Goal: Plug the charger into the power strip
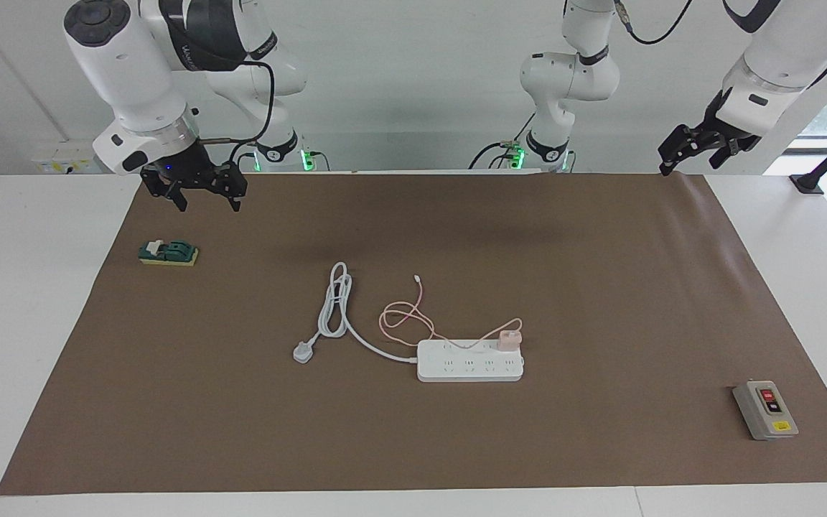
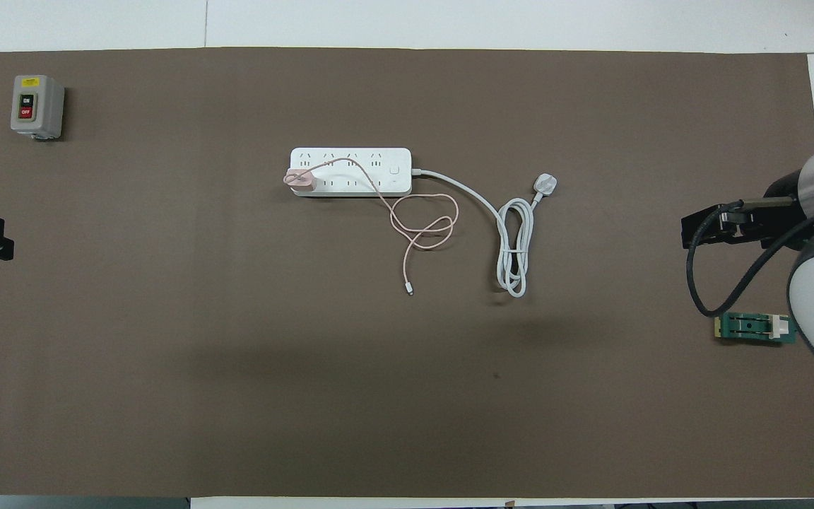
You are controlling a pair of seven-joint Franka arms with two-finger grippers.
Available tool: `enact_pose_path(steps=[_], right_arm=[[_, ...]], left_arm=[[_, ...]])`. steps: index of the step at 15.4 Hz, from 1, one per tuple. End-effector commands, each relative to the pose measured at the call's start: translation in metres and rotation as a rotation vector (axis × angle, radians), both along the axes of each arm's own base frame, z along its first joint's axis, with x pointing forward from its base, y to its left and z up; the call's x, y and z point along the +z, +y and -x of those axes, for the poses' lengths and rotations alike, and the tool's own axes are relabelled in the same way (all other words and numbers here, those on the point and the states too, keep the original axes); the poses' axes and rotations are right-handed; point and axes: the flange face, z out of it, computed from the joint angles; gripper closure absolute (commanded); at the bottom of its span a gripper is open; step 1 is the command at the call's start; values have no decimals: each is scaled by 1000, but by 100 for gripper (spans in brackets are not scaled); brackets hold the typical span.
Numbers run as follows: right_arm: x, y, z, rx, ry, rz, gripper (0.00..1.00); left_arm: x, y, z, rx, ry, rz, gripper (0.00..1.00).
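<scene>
The charger is sitting in the power strip, at the strip's end toward the left arm; its cable is trailing nearer the robots.

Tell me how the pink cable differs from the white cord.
The pink cable is thin and lies in loose loops; the white cord is thick and folded into a neat bundle. The pink cable runs from the charger on the power strip; the white cord ends in a plug lying unplugged. Both rest on the brown mat.

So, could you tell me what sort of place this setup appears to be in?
Most likely a robotics lab bench. Two Franka arms stand at a white table covered by a brown mat, and test props lie spread out: a power strip with a pink charger on it, and a grey on/off switch box.
</scene>
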Motion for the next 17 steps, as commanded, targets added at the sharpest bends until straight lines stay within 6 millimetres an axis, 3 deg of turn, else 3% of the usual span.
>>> enact_pose_path(steps=[1,2,4,7,12,17], right_arm=[[3,-5,5,16,7,15,0],[3,-5,5,16,7,15,0],[3,-5,5,16,7,15,0],[3,-5,5,16,7,15,0],[3,-5,5,16,7,15,0],[3,-4,5,17,7,15,0]], left_arm=[[-2,4,5,23,-23,11,0],[0,4,5,20,-19,-6,0],[1,26,6,63,-33,7,0],[-11,8,-4,28,-24,3,0],[-15,7,-8,28,-22,30,0],[-20,-12,-12,-69,-61,48,0]])
